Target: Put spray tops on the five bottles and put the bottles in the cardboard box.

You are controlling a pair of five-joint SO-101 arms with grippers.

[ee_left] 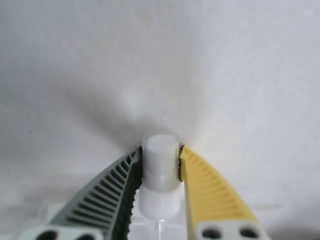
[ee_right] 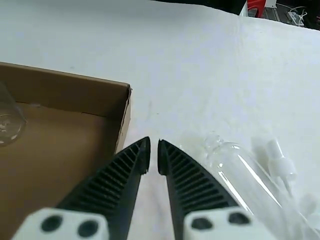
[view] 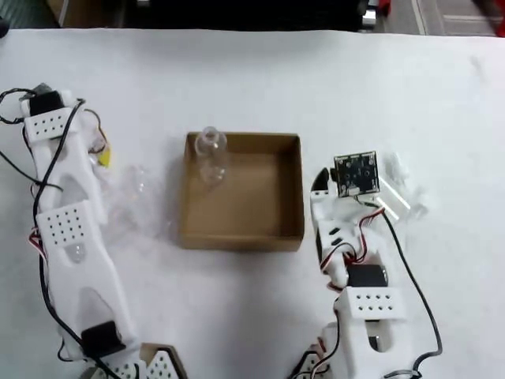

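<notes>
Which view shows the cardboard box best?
High view: looks down on the whole cardboard box, all four walls and floor, clear bottle inside at a corner. Right wrist view has one box corner and part of the floor.

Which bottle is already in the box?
The bottle in the box's far left corner. The other bottles lie on the table, outside the box on either side.

Nothing legible showed: no print, label or number could be made out on the cardboard box (view: 241, 239), the clear bottle (view: 211, 154) inside it, or the worktop (view: 237, 79).
</notes>
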